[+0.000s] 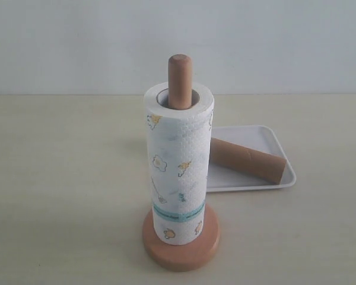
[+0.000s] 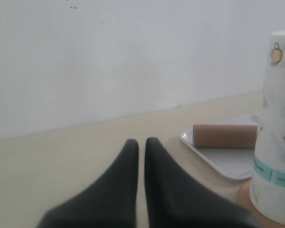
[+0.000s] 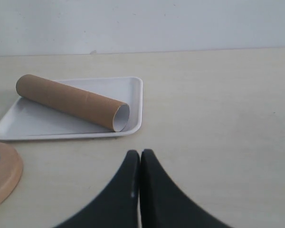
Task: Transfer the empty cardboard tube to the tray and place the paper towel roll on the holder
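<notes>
The paper towel roll (image 1: pixel 178 166) stands upright over the post of the wooden holder (image 1: pixel 180 82), resting on its round disc base (image 1: pixel 181 249). Behind it to the right, the empty cardboard tube (image 1: pixel 246 160) lies on its side in the white tray (image 1: pixel 258 139). Neither gripper shows in the exterior view. In the left wrist view my left gripper (image 2: pixel 141 141) is shut and holds nothing, with the roll (image 2: pixel 278 133) and the tray (image 2: pixel 223 161) off to one side. My right gripper (image 3: pixel 139 153) is shut and holds nothing, just short of the tray (image 3: pixel 61 126) and the tube (image 3: pixel 71 101).
A pale beige table (image 1: pixel 59 178) carries everything, and a plain white wall (image 1: pixel 77 41) rises behind it. The edge of the holder's base (image 3: pixel 4 175) shows in the right wrist view.
</notes>
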`<state>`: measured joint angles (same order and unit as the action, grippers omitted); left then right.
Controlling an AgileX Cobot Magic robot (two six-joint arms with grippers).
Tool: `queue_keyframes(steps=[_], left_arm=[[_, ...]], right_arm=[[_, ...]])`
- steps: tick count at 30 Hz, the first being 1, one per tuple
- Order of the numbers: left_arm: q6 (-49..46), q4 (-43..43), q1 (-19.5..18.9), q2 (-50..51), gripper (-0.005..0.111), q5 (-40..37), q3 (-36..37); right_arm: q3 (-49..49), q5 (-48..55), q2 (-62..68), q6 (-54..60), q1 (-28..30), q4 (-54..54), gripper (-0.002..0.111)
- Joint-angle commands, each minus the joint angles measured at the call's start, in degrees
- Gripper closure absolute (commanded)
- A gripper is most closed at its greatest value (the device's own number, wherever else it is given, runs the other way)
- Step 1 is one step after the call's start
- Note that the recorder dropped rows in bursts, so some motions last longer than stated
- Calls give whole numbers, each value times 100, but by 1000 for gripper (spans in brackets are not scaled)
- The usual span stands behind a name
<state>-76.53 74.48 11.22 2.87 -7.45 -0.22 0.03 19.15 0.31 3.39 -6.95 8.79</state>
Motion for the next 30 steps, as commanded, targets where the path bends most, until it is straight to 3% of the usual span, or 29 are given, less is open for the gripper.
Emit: queue_keyframes(steps=[1,11,19,23,26,28,30], left_arm=[[67,70,-77,-228,103,33,22],[67,81,-77,-287,103,43,22],[670,1869,-77,-287,103,572,22],[670,2081,-77,-287,103,519,22],[1107,918,-77,-287,103,460,22],[2369,-763,-77,-287,103,414,22],[4392,-2843,-77,-287,103,425,22]], right_arm=[[-3,-54,-31,18,13,-44,108],[-3,-54,-31,18,13,-44,108],[-3,-54,-31,18,13,-44,108],[-3,-54,-31,18,13,-44,108],[-3,-54,-31,18,13,-44,108],[-3,-54,-31,18,13,-44,108],[-3,-54,-31,18,13,-44,108]])
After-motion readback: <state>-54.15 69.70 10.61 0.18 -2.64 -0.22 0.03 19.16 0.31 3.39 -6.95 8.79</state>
